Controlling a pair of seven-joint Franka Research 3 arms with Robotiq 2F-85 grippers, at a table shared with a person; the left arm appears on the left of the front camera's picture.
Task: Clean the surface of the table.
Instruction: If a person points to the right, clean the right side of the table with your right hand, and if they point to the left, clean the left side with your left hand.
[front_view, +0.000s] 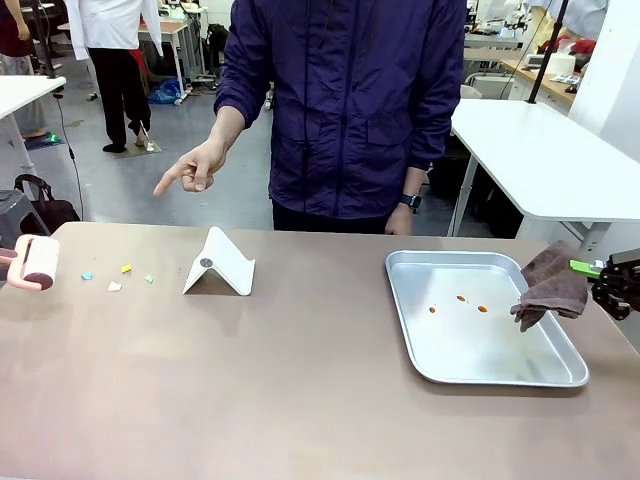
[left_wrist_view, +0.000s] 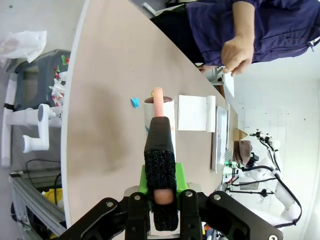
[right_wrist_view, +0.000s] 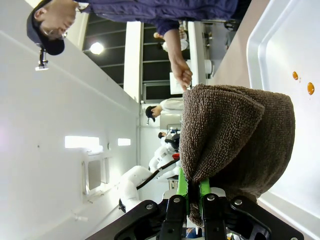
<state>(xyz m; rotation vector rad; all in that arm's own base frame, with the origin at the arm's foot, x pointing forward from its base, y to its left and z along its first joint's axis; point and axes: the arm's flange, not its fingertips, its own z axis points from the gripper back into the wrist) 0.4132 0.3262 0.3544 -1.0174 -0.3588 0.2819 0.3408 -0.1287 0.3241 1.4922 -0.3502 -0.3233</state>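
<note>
The left gripper (left_wrist_view: 161, 192) is closed tight on the pink handle of a lint roller (front_view: 38, 262). The roller is held at the left end of the tabletop (front_view: 300, 390), its drum just short of a small scatter of coloured paper scraps (front_view: 115, 277); whether the drum touches the surface cannot be told. Picking up those scraps is judged to be the step in hand. The drum should be lowered flat until it bears evenly on the brown surface, then rolled in one straight pass across the whole scatter, so that nothing is flicked aside by an edge. Light pressure is advised, and the pass should be ended before the white folded stand (front_view: 220, 265) just beyond the scraps is reached. A person's hand (front_view: 190, 172), one finger extended, is held above the far edge and should be kept clear of. At the right end, the right gripper (right_wrist_view: 192, 195) is clamped on a brown cloth (right_wrist_view: 235, 130), which hangs above the right rim of a silver tray (front_view: 480, 350) marked with orange spots (front_view: 460, 298).
</note>
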